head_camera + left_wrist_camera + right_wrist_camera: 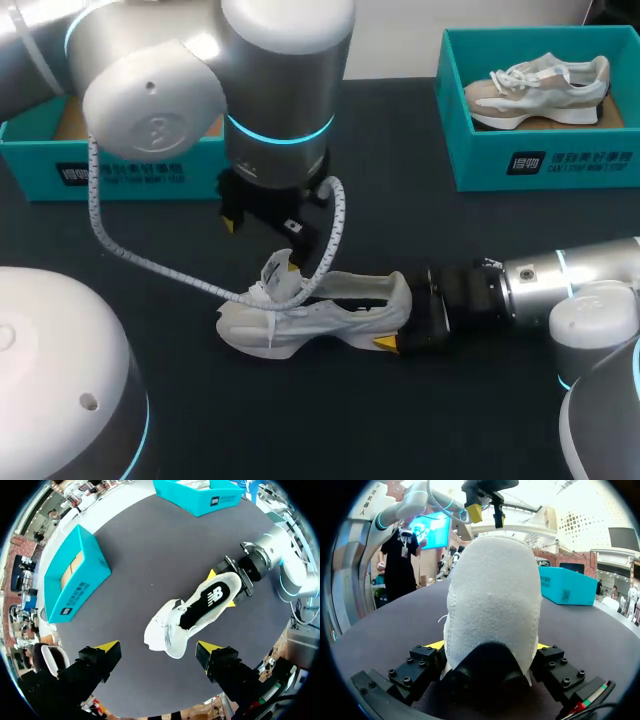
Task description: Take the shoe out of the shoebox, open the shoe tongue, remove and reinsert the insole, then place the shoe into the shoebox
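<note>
Shoe (320, 318), a white trainer, stands on its sole on the dark table (400, 420), toe to the left, outside both boxes. Well to the left of the shoe and behind it sits a teal shoebox (35, 162), partly hidden by the left arm. The left end effector (262, 228) hangs well above the shoe's laced front, fingers spread wide and holding nothing. Under it the tongue (276, 272) stands up. It looks soft and floppy, so a light pinch at its top edge should do. The black insole (206, 601) shows through the shoe's mouth; I judge it thin and bendy, best taken at its heel end. The shoe itself looks light, with a yielding upper and a stiffer sole and heel. At the shoe's heel the right end effector (400, 318) clamps it from both sides, a firm place to steady it. Far right of the shoe and behind it, a second shoebox (560, 165) holds another trainer (540, 88).
</note>
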You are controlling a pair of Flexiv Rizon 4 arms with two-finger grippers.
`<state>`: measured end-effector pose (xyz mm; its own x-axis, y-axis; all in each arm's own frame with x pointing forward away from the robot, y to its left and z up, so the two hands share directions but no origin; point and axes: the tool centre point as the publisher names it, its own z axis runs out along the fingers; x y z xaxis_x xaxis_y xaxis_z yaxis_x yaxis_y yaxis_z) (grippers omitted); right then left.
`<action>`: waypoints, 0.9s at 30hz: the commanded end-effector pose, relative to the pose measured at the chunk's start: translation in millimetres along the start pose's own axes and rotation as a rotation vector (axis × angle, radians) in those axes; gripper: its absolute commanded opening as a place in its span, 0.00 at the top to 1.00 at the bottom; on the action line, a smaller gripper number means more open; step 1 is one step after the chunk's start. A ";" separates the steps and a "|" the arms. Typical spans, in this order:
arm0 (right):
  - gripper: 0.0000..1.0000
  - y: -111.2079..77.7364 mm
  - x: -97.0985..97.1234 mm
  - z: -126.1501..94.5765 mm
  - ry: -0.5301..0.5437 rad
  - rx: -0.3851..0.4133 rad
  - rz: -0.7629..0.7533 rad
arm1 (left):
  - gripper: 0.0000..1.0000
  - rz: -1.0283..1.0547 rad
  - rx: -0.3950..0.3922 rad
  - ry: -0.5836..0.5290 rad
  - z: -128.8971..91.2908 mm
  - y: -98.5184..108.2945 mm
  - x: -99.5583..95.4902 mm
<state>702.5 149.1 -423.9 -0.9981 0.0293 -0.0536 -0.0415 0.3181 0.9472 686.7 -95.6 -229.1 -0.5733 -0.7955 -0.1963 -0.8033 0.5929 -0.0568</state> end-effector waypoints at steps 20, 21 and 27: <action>1.00 -3.0 -1.6 5.9 -0.002 0.003 0.000 | 1.00 0.907 0.203 0.354 22.3 -53.1 58.5; 1.00 -3.0 -1.6 5.9 -0.002 0.003 0.000 | 1.00 0.916 0.211 0.361 23.9 -54.9 62.3; 1.00 -3.0 -1.6 5.9 -0.002 0.003 0.000 | 1.00 0.981 0.213 0.450 42.8 -68.9 83.4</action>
<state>702.5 149.1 -423.9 -0.9981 0.0293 -0.0536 -0.0415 0.3180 0.9472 693.5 -186.3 -262.6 -0.9978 -0.0664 -0.0043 -0.0641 0.9765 -0.2057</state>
